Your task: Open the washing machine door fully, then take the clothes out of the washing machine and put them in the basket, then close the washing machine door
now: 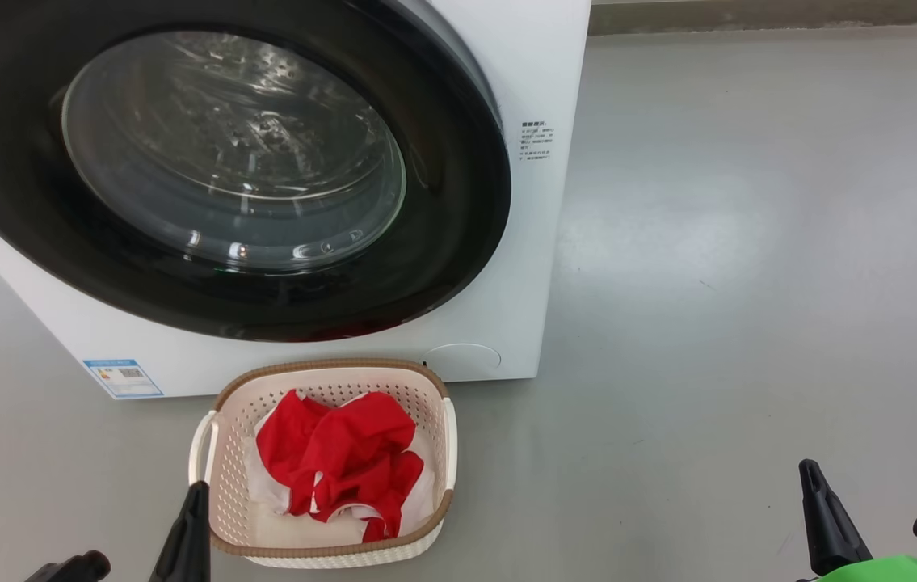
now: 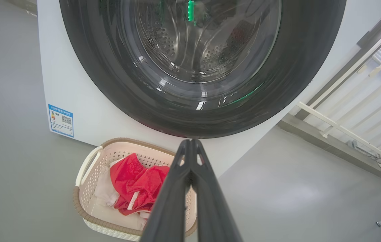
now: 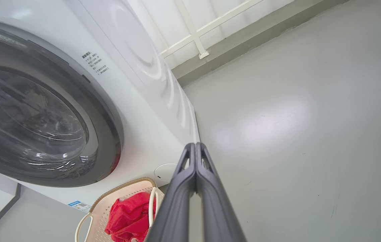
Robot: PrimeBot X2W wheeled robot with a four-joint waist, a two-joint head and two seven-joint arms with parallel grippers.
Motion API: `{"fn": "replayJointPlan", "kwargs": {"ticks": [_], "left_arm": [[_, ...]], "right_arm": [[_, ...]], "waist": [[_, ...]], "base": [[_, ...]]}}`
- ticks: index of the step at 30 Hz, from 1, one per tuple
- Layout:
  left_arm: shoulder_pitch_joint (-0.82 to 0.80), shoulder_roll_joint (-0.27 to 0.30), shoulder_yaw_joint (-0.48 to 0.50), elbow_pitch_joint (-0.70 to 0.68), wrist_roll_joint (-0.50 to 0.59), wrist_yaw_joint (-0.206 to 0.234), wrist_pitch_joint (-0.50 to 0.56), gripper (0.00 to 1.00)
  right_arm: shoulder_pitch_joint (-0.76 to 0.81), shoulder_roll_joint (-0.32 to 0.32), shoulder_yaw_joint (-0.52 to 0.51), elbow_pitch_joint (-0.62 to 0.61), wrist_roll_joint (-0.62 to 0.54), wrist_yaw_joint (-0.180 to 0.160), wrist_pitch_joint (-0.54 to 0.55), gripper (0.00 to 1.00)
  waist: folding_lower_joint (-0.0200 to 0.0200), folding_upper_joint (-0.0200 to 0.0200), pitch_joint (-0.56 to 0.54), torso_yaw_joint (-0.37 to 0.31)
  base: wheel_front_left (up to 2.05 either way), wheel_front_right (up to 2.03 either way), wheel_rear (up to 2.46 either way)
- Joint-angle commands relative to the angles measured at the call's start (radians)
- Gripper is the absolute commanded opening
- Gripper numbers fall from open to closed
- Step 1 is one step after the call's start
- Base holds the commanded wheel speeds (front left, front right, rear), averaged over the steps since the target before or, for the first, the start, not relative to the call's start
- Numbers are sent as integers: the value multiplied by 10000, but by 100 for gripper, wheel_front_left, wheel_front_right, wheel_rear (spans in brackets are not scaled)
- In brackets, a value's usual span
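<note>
The large round glass door (image 1: 458, 210) with its glossy black rim looks seated flush on the big white front-loading washing machine (image 1: 543, 242). The bright red garments (image 1: 337, 453) with white trim lie heaped in the small cream perforated plastic basket (image 1: 329, 365) on the grey floor (image 1: 749, 323) just before it. We judge only a latch check is left: press the rim firmly if it gives. The left jaws and the right jaws are fully closed, empty and touching nothing.
</note>
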Motion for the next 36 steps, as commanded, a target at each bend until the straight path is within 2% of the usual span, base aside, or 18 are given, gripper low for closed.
{"fn": "replayJointPlan", "kwargs": {"ticks": [1, 36], "left_arm": [[-290, 84, 164, -220, -298, -14, 105, 0], [-625, 15, 425, -245, -4010, -36, 1140, 0]], "right_arm": [[-470, -139, 25, -241, 338, -3, 75, 0], [-1072, -200, 36, -286, 3831, -6, 1098, 0]], "waist": [[-1, 0, -8, 0], [-1, 0, -175, -10]], "base": [[0, 0, 0], [0, 0, 0]]}}
